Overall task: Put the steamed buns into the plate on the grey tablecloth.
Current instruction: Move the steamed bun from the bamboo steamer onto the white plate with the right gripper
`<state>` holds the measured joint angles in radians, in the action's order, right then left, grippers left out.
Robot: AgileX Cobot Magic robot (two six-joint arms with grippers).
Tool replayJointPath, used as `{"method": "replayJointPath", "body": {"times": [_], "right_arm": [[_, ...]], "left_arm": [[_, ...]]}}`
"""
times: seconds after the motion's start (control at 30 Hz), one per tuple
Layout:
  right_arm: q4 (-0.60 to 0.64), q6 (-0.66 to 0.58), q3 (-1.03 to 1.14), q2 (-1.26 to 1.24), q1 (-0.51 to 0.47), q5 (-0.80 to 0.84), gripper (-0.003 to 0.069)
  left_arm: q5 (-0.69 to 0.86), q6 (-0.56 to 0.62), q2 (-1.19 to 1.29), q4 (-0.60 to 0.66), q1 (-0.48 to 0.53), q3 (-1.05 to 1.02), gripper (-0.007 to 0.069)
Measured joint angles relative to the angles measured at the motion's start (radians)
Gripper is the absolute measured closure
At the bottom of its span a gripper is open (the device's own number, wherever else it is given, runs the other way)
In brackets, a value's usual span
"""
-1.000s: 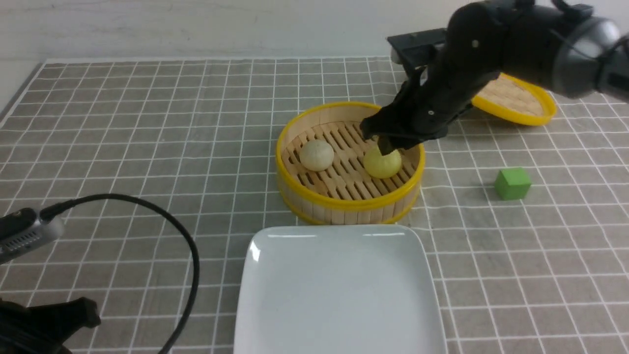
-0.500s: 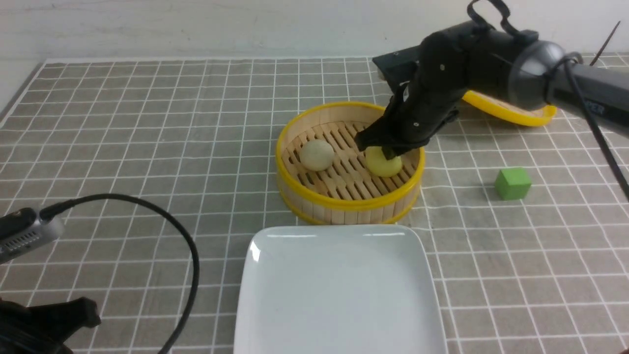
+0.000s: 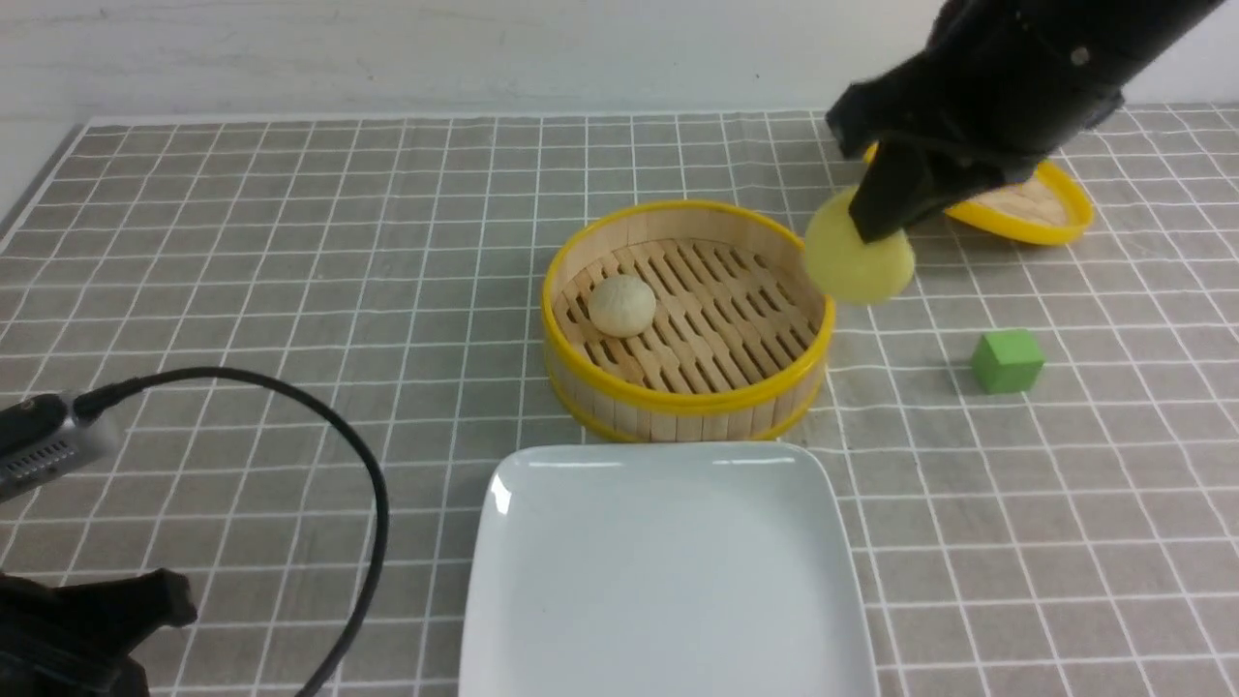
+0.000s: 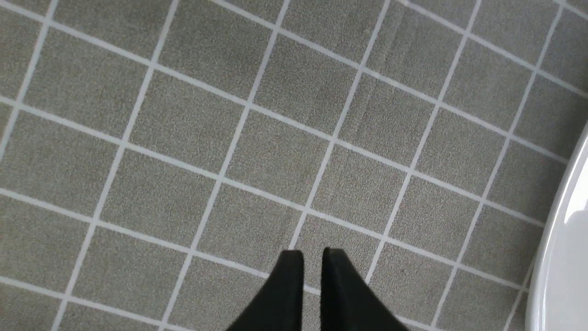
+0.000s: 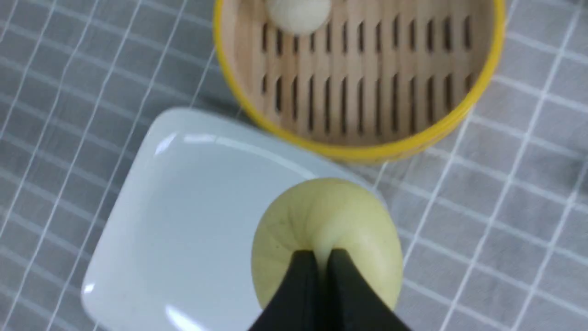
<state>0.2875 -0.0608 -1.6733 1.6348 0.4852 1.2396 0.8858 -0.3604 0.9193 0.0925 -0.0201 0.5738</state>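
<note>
The chunky black right arm [image 3: 1016, 77] comes in from the upper right corner of the front view and angles down toward the left. Its black right gripper [image 3: 876, 227] points downward. The two tapered fingers [image 5: 298, 294] are pinched almost together on the top of the pale yellow round bun [image 3: 857, 261], which hangs in the air under them. The left arm [image 3: 68, 629] sits low in the near left corner, only partly in shot. The black left gripper [image 4: 312, 257] aims down too, holding nothing, with just a thin slit between its fingertips.
</note>
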Motion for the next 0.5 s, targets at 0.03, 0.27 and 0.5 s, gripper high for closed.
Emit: {"method": "replayJointPath", "body": {"times": [0.03,0.27,0.5], "right_arm": [[0.023,-0.012,0.056,-0.002,0.02,0.0,0.0649],[0.033,-0.021,0.415,0.055,0.147,-0.249,0.0618],[0.016,-0.021,0.491,0.136,0.158,-0.47,0.0461]], "left_arm": [[-0.003,0.0,0.0,0.0,0.0,0.0,0.0536],[-0.014,0.0,0.0,-0.003,0.0,0.0,0.0521],[-0.024,0.0,0.0,-0.005,0.0,0.0,0.0473]]}}
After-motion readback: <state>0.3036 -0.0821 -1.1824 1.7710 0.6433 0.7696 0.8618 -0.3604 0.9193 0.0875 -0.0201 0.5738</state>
